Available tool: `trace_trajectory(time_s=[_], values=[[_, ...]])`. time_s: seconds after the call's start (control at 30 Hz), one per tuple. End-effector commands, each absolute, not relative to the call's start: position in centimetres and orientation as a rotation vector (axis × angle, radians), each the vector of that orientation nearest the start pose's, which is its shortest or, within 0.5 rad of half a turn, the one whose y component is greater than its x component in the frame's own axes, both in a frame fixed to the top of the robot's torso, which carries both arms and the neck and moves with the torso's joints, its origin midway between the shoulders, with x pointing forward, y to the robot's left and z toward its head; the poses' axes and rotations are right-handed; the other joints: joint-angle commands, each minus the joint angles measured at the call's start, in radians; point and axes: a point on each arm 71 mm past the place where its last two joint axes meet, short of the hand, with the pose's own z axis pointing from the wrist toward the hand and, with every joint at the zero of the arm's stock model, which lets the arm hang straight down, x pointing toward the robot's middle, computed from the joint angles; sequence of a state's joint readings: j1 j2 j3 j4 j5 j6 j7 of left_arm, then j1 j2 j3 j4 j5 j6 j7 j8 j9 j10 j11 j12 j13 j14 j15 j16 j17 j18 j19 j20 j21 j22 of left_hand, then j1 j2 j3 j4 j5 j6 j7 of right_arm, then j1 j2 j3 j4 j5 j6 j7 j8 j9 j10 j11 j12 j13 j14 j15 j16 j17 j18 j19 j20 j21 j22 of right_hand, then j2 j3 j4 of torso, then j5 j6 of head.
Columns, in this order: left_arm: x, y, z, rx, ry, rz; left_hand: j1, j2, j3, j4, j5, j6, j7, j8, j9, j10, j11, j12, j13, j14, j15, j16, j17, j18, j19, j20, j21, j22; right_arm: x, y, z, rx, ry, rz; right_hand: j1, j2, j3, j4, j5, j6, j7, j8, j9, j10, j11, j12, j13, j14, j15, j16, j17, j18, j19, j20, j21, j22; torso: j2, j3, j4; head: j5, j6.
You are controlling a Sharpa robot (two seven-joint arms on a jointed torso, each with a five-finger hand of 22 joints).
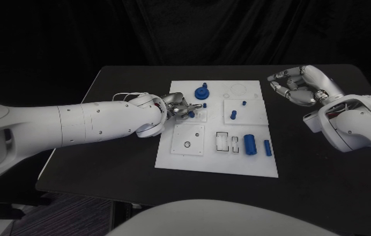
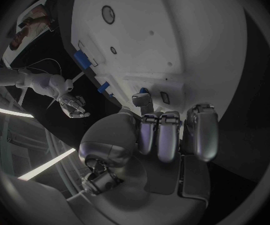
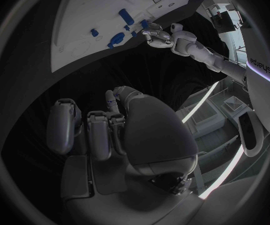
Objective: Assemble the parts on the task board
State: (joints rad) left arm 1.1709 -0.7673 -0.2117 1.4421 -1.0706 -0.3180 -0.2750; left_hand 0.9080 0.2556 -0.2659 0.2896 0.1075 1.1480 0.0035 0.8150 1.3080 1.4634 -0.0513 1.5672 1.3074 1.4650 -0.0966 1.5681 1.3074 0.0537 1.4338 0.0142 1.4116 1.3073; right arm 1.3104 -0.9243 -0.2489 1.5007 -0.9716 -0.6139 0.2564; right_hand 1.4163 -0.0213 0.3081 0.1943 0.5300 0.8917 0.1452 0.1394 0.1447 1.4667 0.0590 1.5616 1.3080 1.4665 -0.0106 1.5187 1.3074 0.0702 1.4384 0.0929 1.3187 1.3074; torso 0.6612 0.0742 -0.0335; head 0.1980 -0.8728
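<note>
The white task board (image 1: 220, 155) lies in the middle of the black table. My left hand (image 1: 179, 107) reaches over the board's left half and pinches a small blue part (image 1: 191, 115) at its fingertips; in the left wrist view the same part (image 2: 144, 91) sits by a fingertip of that hand (image 2: 166, 135). A blue gear-shaped part (image 1: 201, 92) stands near the far edge. A short blue cylinder (image 1: 250, 143) and a thin blue rod (image 1: 267, 148) lie at the near right. My right hand (image 1: 297, 86) hovers beyond the board's right edge, fingers curled and empty.
Two small blue pegs (image 1: 243, 103) (image 1: 232, 114) stand in a raised square block at the board's right middle. A square plate with a round hole (image 1: 188, 139) and a slotted block (image 1: 222, 141) sit on the near half. Bare black table (image 1: 108, 161) surrounds the board.
</note>
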Motion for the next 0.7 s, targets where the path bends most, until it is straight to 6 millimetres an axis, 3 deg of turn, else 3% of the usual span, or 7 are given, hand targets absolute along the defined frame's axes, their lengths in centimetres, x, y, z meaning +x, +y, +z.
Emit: trace_trajectory(time_s=[0.03, 0.3, 0.7], values=[[46.76, 20.2, -27.56, -0.272, 2.015, -0.593, 0.012, 0.0, -0.008, -0.001, 0.006, -0.013, 0.0, 0.0, 0.091, 0.107, -0.008, 0.004, 0.263, 0.106, -0.007, 0.003, 0.263, 0.0, 0.005, -0.003, 0.001, 0.12, 47.91, -25.39, -18.51, 0.145, 1.465, 0.868, 0.006, -0.001, 0.005, 0.001, 0.004, -0.006, 0.003, -0.005, -0.001, 0.083, 0.005, -0.001, 0.243, 0.084, 0.001, -0.003, 0.209, -0.001, -0.005, 0.003, -0.006, 0.125, 0.001, -0.0005, -0.0005, 0.0, 0.0], [46.76, 20.11, -27.61, -0.268, 2.023, -0.593, 0.03, 0.004, -0.009, -0.003, 0.022, -0.026, 0.0, 0.005, 0.089, 0.107, -0.008, 0.004, 0.263, 0.106, -0.008, 0.003, 0.263, 0.0, 0.005, -0.003, -0.001, 0.12, 47.9, -25.39, -18.57, 0.146, 1.467, 0.868, 0.006, -0.001, 0.005, 0.001, 0.004, -0.006, 0.003, -0.005, -0.001, 0.083, 0.005, -0.001, 0.243, 0.084, 0.001, -0.003, 0.209, -0.001, -0.005, 0.003, -0.006, 0.125, 0.0, -0.0001, 0.0001, -0.002, 0.0], [46.76, 20.27, -27.93, -0.268, 2.064, -0.564, 0.07, 0.013, 0.001, -0.008, 0.049, -0.065, -0.001, -0.025, 0.078, 0.107, -0.008, 0.004, 0.263, 0.106, -0.008, 0.003, 0.263, 0.002, 0.001, -0.003, -0.007, 0.118, 47.83, -25.39, -18.86, 0.148, 1.475, 0.868, 0.005, 0.0, 0.008, -0.001, 0.004, -0.007, 0.003, -0.005, -0.001, 0.083, 0.005, -0.002, 0.243, 0.085, 0.001, -0.003, 0.209, -0.001, -0.006, 0.003, -0.008, 0.124, 0.001, 0.0004, -0.0014, 0.0, 0.0]])
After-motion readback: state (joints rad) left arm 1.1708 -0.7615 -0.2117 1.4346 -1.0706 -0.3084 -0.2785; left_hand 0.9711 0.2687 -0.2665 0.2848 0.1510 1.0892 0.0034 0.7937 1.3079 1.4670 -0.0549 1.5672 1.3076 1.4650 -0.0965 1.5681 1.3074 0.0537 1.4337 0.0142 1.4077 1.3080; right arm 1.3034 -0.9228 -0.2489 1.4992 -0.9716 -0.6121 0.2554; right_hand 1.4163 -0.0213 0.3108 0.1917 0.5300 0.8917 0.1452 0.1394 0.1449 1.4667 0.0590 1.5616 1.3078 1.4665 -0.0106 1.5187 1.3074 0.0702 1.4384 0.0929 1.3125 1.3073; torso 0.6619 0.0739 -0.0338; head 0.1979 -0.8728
